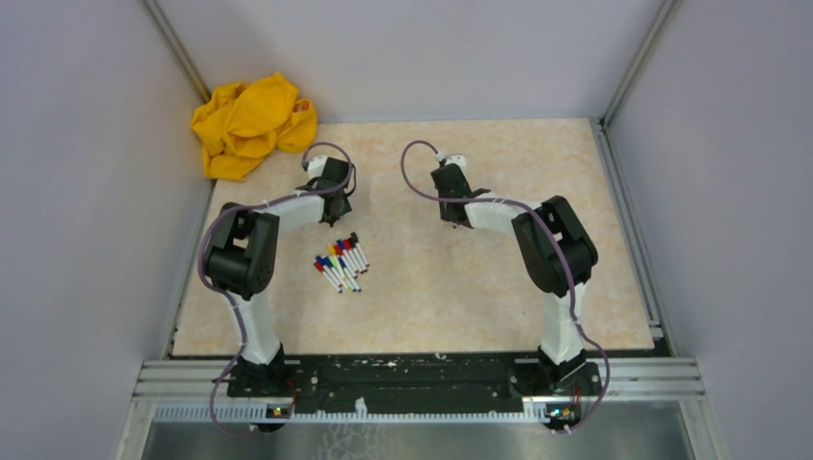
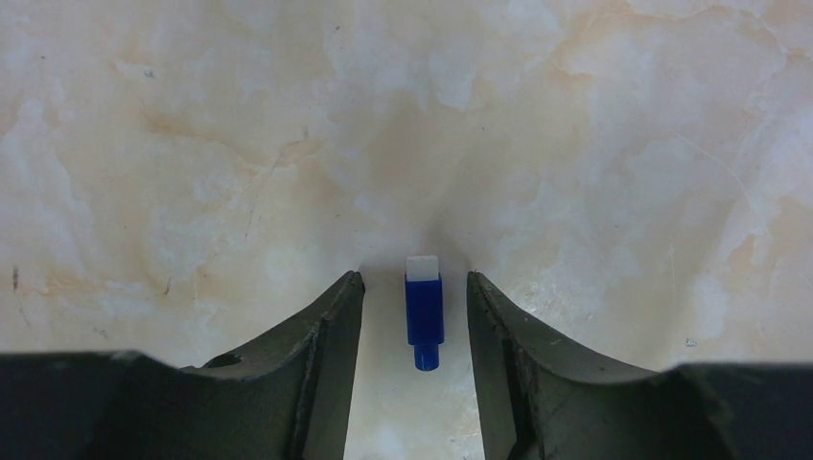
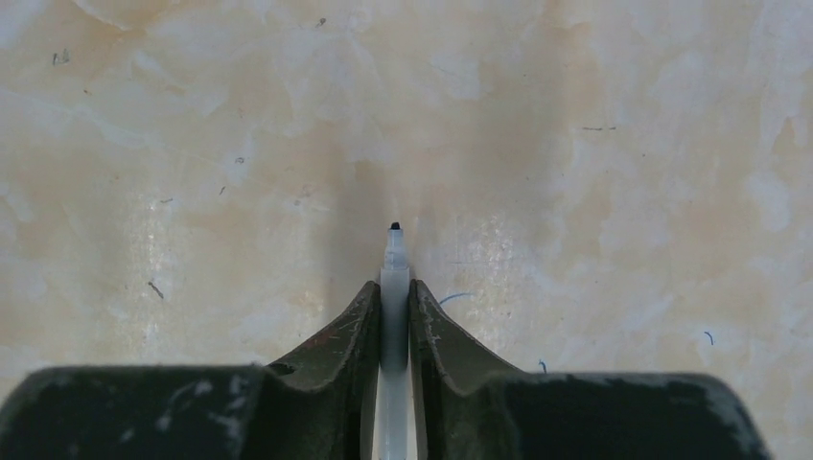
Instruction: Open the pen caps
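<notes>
A blue pen cap point(image 2: 424, 311) with a white end lies loose between the fingers of my left gripper point(image 2: 414, 280), with a gap on both sides. That gripper is open, low over the table at the back left point(image 1: 334, 206). My right gripper point(image 3: 393, 286) is shut on a thin white-grey marker point(image 3: 394, 254), whose bare dark tip points out past the fingertips with no cap on it. It hovers at the back centre point(image 1: 458, 213). A pile of several capped markers point(image 1: 340, 261) lies in front of the left gripper, with red, blue, yellow and black caps.
A crumpled yellow cloth point(image 1: 251, 123) sits in the back left corner. Grey walls and metal rails point(image 1: 628, 57) close in the marbled table point(image 1: 537, 163) on three sides.
</notes>
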